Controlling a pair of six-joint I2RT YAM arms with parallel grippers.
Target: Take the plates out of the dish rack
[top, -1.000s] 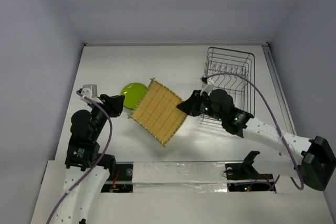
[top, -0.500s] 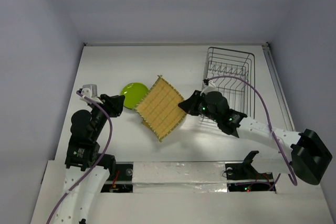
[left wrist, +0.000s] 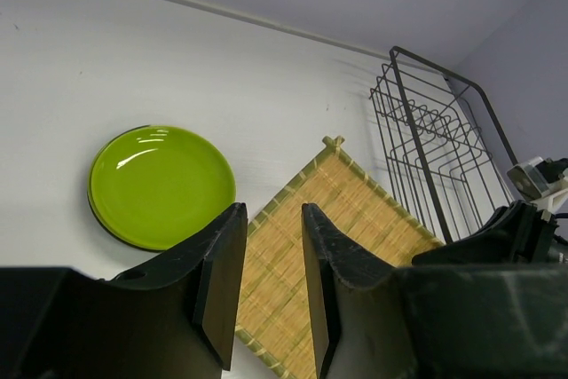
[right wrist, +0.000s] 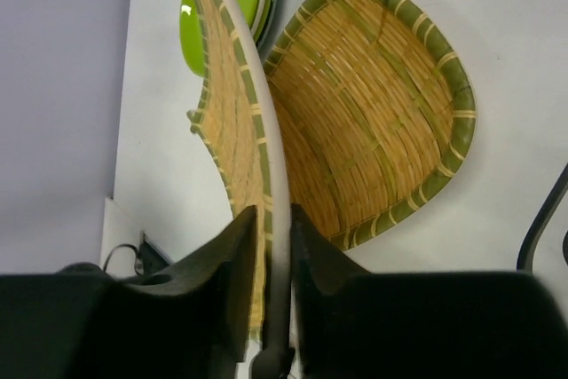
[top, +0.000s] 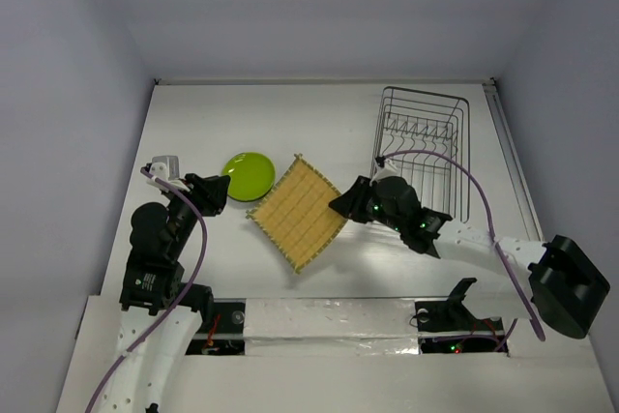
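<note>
Right hand [right wrist: 272, 224] pinches the woven plate [top: 298, 212] by its rim, left of the dish rack [top: 422, 131] (fingertips hidden from above). Left hand [left wrist: 269, 228] sits slightly parted.

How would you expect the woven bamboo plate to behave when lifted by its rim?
Likely light and fairly stiff: the woven plate holds its shape. Pinched at one rim by the right end effector, it may pivot.

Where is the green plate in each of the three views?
Top external: left of centre, green plate.
Left wrist: lower left.
Right wrist: top edge, partly hidden.
Shared landmark: the bamboo plate next to it.
</note>
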